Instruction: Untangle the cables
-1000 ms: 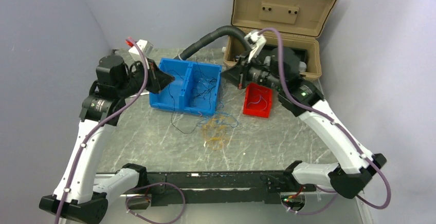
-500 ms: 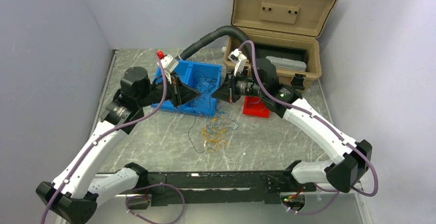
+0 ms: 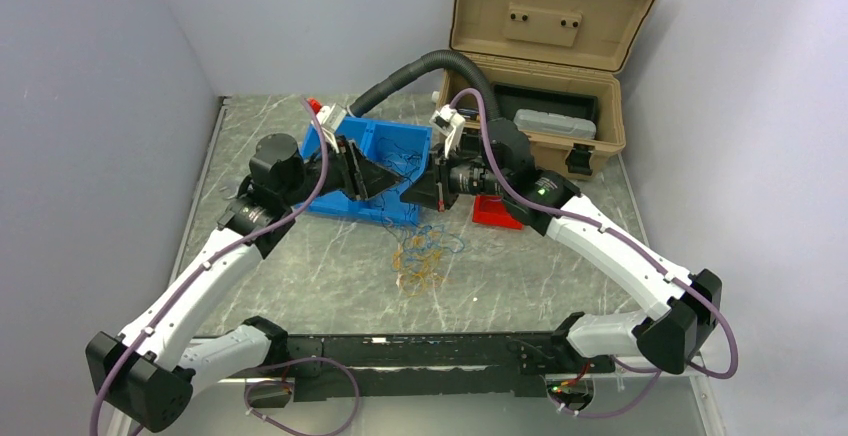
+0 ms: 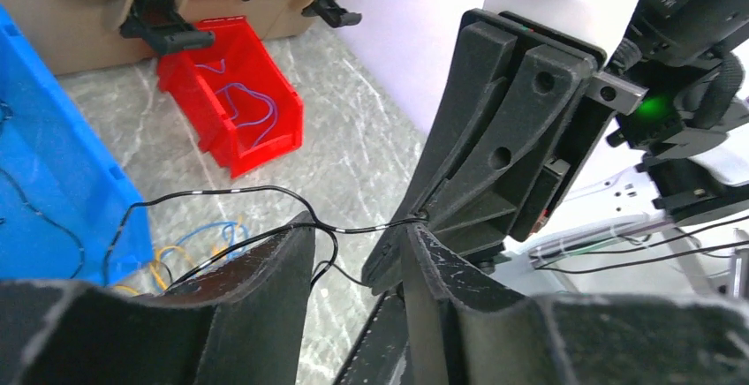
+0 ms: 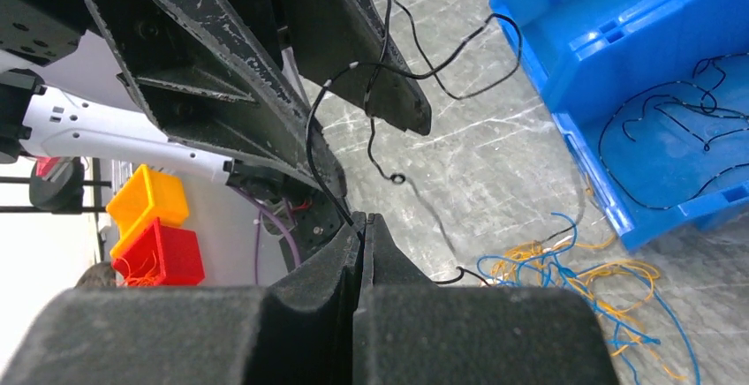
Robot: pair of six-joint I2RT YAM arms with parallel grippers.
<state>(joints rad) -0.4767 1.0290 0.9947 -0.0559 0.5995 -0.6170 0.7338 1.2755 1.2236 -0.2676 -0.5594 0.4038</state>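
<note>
My right gripper (image 5: 362, 219) is shut on a thin black cable (image 5: 309, 142) that loops up toward my left gripper (image 5: 375, 151). In the left wrist view the black cable (image 4: 225, 190) runs from the right gripper's tip (image 4: 422, 219) across the edge of one left finger. My left gripper (image 4: 353, 235) is open, with the cable crossing its gap. Both grippers (image 3: 385, 181) (image 3: 412, 192) meet tip to tip above the front edge of the blue bin (image 3: 385, 151). A tangle of yellow-orange and blue cables (image 3: 425, 256) lies on the table; it also shows in the right wrist view (image 5: 583, 288).
The blue bin (image 5: 636, 94) holds more black cables. A red bin (image 4: 238, 111) with blue cables sits beside it, in front of the open tan case (image 3: 545, 46). A thick black hose (image 3: 420, 71) arcs behind the blue bin.
Both arms have swung inward until their grippers meet over the blue bin's front edge. The black cable that lay on the table is now lifted between them.
</note>
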